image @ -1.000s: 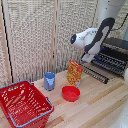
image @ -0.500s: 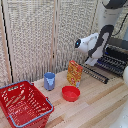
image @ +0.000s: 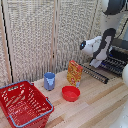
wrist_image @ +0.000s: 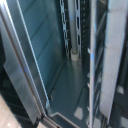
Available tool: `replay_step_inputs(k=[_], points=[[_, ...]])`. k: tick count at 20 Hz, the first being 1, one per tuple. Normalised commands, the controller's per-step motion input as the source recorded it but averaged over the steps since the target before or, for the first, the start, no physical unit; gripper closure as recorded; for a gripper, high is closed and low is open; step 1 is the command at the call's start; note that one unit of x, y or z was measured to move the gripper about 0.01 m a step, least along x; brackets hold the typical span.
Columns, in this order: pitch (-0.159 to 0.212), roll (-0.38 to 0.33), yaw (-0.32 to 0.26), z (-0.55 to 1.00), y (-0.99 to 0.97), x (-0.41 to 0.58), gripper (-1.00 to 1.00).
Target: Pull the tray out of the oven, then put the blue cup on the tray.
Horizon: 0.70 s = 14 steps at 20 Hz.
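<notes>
While the gripper reaches at the oven, its claw state unclear, one blue cup, one red bowl and one red basket sit apart.

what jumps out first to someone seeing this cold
The red wire basket fills the exterior view's lower left corner of the wooden table. On that view's right, the white arm reaches into the open black oven, whose dim interior fills the wrist view.

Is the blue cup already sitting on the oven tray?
No, the blue cup stands on the wooden table beside the red basket, apart from the tray.
</notes>
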Motion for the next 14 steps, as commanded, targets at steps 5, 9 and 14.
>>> replay_step_inputs(k=[5, 9, 14], points=[[-0.02, -0.004, -0.039, 0.0, -0.07, -0.009, 1.0], [-0.038, -0.027, -0.053, 0.0, 0.0, -0.021, 1.0], [-0.039, -0.039, -0.054, 0.0, 0.0, -0.029, 1.0]])
